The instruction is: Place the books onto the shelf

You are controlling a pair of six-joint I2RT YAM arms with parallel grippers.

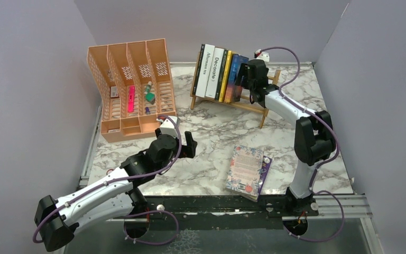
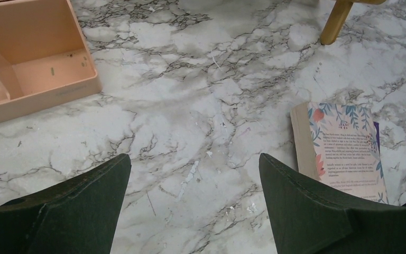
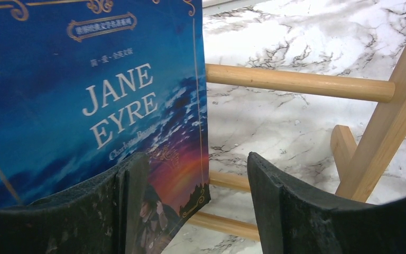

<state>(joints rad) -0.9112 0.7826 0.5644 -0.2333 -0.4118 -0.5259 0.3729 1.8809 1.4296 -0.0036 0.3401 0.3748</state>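
six books (image 1: 217,71) stand in the shelf (image 3: 296,83) at the far side, and its right end has free room. the right gripper (image 3: 198,159) is just beside the blue book (image 3: 84,106), fingers spread, holding nothing. the floral book (image 1: 247,170) lies flat near the table's (image 2: 201,79) near edge. the left gripper (image 2: 194,159) hangs wide apart above the table.

A row of books (image 1: 219,74) stands on the shelf (image 1: 264,117) by the table's (image 1: 211,132) far edge, with the right gripper (image 1: 249,75) just beside the row's right end. A pale pink floral book (image 1: 247,170) lies flat near the near edge. The left gripper (image 1: 189,144) hovers left of centre, near the orange organiser (image 1: 98,69).
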